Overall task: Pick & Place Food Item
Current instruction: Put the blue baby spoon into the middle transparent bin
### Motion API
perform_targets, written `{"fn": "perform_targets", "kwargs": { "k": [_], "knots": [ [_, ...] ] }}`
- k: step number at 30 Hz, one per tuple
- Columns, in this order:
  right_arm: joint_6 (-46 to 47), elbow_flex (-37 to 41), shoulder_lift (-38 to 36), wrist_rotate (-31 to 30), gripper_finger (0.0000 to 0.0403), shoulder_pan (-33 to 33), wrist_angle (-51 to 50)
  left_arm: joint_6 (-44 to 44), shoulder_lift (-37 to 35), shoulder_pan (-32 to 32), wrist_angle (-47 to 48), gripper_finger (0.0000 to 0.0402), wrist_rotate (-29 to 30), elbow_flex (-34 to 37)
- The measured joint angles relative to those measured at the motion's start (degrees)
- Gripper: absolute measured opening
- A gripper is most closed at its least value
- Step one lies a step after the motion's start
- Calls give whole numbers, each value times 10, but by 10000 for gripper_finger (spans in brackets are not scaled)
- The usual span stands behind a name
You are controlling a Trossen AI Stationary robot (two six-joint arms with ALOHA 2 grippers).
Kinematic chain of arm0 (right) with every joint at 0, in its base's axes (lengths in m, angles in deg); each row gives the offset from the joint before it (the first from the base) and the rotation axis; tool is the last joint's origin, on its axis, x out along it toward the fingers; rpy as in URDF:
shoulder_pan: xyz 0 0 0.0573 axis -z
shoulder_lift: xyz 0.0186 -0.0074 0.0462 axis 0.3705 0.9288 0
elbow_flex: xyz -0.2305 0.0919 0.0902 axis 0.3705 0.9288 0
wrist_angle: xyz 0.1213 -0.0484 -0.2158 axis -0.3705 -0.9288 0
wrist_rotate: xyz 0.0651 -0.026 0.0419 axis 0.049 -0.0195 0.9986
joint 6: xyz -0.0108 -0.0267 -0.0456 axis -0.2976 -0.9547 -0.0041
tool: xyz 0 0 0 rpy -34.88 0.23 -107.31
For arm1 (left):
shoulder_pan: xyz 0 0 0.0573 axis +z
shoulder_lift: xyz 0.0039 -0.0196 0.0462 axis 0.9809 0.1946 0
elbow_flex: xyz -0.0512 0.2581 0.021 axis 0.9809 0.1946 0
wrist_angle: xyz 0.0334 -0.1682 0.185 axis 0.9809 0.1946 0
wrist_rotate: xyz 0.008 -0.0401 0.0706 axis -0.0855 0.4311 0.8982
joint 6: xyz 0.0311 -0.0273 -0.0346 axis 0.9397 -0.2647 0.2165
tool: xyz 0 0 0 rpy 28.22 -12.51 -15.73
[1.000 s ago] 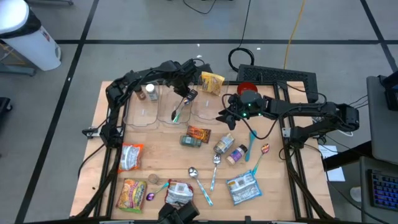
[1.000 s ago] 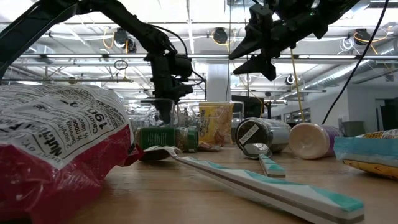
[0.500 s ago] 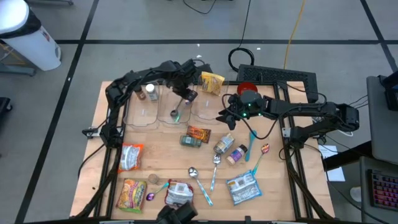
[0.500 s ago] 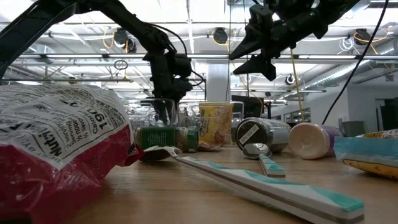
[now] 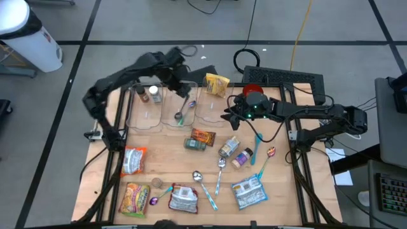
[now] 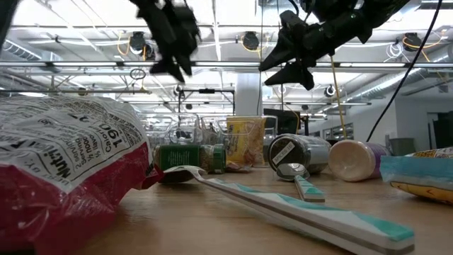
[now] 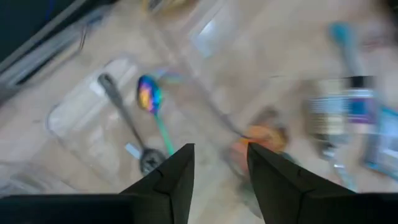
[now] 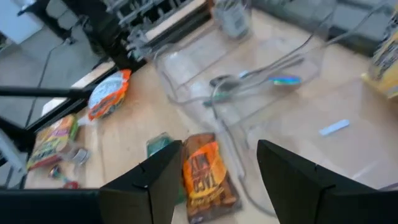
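high view: spoons lie in the middle clear bin [image 5: 179,109]; the orange snack packet [image 5: 203,137] lies just in front of that bin on the tabletop [image 5: 286,191], not yet picked. left gripper [image 5: 176,77] hangs above the bin's far edge.

left wrist view: fingers [image 7: 171,180] parted, empty.

right wrist view: right gripper [image 8: 214,180], fingers apart, empty, pointing towards the packet.

My counter [image 5: 165,162] is pale, matt wood. The three bins [image 5: 147,112] are clear glossy plastic; the spoon [image 5: 220,164] is shiny metal, the snack bags [image 5: 135,159] crinkly glossy film.
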Motion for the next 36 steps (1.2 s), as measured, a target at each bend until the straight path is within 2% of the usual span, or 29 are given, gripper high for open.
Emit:
{"fn": "perform_targets", "kwargs": {
  "k": [5,12,17,20,25,31,36],
  "knots": [
    [21,0,0,-33,203,0,34,36,-126,-3,1,154,-34,0],
    [36,0,0,-34,200,0,102,116,-284,-18,19,154,-37,0],
    [52,0,0,-35,200,-2,133,129,-383,-25,47,154,-36,1],
    [81,0,0,-71,201,-8,141,124,-444,-25,44,154,-34,23],
    [101,0,0,-124,197,-24,141,104,-548,-25,-14,154,-32,128],
    [116,0,11,-122,197,-41,157,15,-668,-25,-212,154,-32,316],
    [120,0,33,-122,196,-52,200,-83,-719,-25,-420,154,-37,487]
  ]
}}
